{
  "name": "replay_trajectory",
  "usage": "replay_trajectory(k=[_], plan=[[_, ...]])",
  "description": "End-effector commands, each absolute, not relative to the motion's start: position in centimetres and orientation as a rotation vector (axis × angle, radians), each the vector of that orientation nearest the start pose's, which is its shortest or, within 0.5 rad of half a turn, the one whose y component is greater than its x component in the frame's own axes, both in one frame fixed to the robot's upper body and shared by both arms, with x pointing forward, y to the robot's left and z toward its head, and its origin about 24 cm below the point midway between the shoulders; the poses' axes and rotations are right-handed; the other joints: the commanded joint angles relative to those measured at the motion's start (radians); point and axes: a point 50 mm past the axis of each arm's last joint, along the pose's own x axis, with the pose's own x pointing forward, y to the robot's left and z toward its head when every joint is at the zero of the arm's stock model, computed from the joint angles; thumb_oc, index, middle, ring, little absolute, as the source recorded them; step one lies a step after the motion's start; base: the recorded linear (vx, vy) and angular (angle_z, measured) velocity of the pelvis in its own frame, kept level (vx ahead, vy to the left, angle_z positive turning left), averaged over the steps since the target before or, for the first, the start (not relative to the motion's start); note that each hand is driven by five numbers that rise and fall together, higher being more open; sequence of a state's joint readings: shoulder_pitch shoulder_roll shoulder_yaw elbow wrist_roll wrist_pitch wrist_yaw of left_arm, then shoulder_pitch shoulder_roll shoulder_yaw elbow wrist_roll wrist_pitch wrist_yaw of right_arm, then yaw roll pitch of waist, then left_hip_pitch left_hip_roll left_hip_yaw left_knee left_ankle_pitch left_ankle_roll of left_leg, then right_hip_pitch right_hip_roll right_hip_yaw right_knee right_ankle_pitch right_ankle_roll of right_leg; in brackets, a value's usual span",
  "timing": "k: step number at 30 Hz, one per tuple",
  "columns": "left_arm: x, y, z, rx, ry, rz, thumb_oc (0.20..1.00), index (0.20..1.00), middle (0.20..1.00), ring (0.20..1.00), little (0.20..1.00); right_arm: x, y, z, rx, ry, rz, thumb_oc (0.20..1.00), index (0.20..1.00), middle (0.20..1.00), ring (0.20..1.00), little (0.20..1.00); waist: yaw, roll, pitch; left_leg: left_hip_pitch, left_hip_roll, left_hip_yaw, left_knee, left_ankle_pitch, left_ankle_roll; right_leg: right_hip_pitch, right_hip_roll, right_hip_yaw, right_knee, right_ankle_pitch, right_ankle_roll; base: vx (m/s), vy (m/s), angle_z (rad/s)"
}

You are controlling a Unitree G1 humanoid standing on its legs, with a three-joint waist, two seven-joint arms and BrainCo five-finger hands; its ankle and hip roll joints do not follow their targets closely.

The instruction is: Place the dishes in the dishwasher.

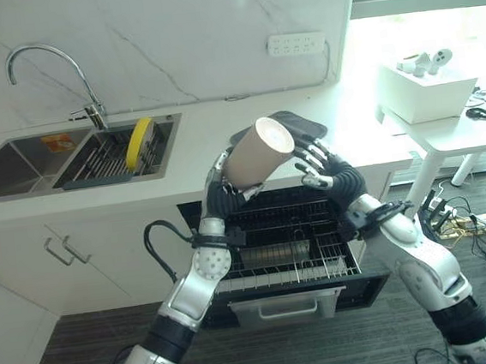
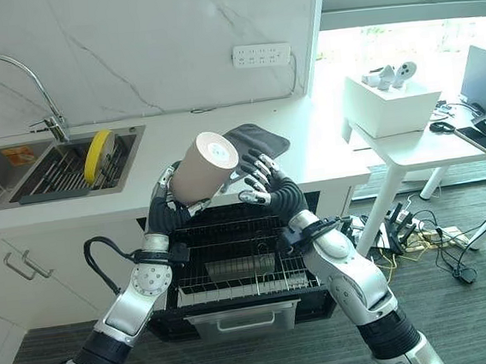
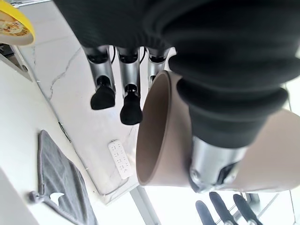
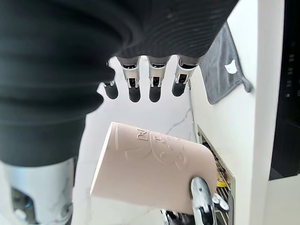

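the tan cup point(image 1: 258, 152) sits tilted in the left hand point(image 1: 219, 194), fingers curled round it, above the open dishwasher rack point(image 1: 294, 250). right hand point(image 1: 320, 168) hovers open beside it. pass it to the right hand.

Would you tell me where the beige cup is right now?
The beige cup is tilted in the left hand, above the open dishwasher rack, beside the right hand.
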State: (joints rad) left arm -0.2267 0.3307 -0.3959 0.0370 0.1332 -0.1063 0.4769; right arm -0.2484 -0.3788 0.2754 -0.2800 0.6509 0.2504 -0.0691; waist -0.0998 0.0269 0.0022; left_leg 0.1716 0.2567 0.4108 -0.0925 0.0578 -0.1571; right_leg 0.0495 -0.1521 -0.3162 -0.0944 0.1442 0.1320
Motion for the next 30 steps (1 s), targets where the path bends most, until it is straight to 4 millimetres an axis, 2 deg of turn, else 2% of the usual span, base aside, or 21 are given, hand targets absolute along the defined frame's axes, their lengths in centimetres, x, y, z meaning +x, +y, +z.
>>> replay_trajectory(k=[1,13,24,30], plan=[[29.0,10.4,14.4,0.381,-0.601,0.007,0.200,0.200,0.200,0.200,0.200,28.1,-9.9,17.5,0.277,-0.277,0.476,1.000,1.000,1.000,1.000,1.000,0.010,-0.031,0.030,0.024,0.027,-0.002,0.005,-0.046,0.004,0.089,-0.077,-0.032,0.007,-0.119,0.056,0.00,0.000,0.00],[29.2,9.8,15.0,0.369,-0.593,0.031,0.200,0.200,0.200,0.200,0.200,29.0,-9.2,18.0,0.198,-0.295,0.402,1.000,1.000,1.000,1.000,1.000,0.022,-0.029,0.032,0.019,0.024,-0.016,0.005,-0.046,0.006,0.091,-0.077,-0.038,0.007,-0.121,0.053,0.00,0.001,0.04],[30.0,8.9,17.0,0.391,-0.609,0.028,0.200,0.200,0.200,0.200,0.200,29.6,-8.3,18.7,0.159,-0.317,0.360,1.000,1.000,1.000,1.000,1.000,0.024,-0.018,0.032,0.019,0.021,-0.029,0.005,-0.047,0.007,0.097,-0.075,-0.038,0.007,-0.126,0.053,0.00,0.001,0.00],[29.5,8.7,17.2,0.391,-0.618,0.000,0.200,0.200,0.200,0.200,0.200,29.6,-8.0,18.9,0.157,-0.326,0.351,1.000,1.000,1.000,1.000,1.000,0.035,-0.019,0.036,0.016,0.022,-0.034,0.005,-0.046,0.005,0.098,-0.074,-0.044,0.007,-0.127,0.051,-0.01,0.001,0.01]])
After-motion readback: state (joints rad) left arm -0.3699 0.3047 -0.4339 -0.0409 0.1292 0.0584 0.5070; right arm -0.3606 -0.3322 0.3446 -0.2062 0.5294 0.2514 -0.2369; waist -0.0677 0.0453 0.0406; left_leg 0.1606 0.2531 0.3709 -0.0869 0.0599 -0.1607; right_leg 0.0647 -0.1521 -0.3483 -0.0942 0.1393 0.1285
